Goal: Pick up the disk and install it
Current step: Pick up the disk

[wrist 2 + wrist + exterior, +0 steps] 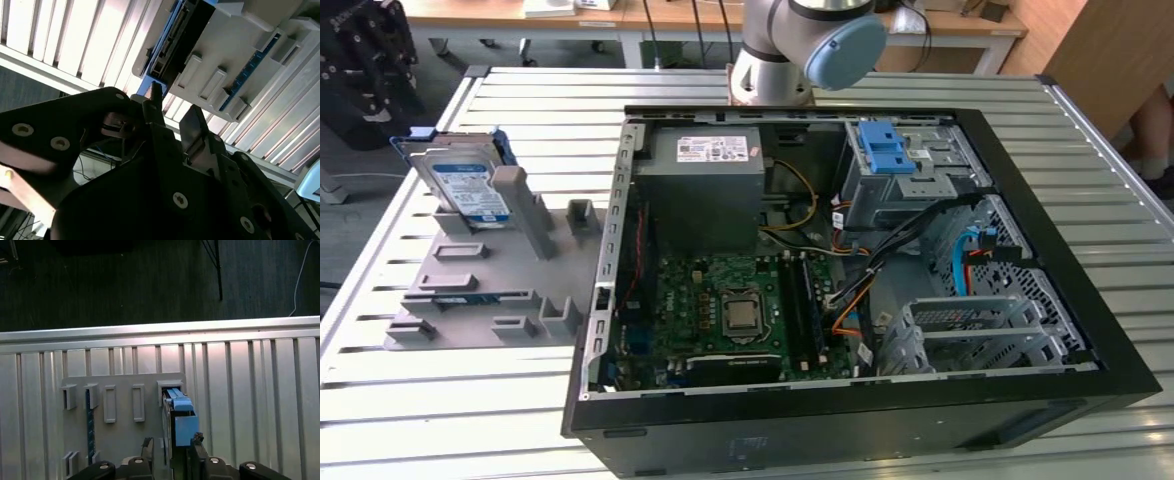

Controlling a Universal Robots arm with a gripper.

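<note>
The disk (464, 185) stands on edge in a slot at the far end of the grey fixture block (494, 290), at the exterior view's left. It is silver with a white-and-blue label and a blue carrier. In the first wrist view the disk (180, 417) shows edge-on, with my gripper (172, 442) open over it and one fingertip (147, 444) on each side of its line. In the second wrist view the gripper (172, 112) is still apart from the disk (172, 37). Nothing is held.
An open black computer case (1067, 250) lies on the slatted metal table (454, 420) at the exterior view's right, holding a metal drive cage with a blue latch (897, 150). The arm's base (781, 55) stands behind the case. A narrow blue-green strip (90, 422) sits in another fixture slot.
</note>
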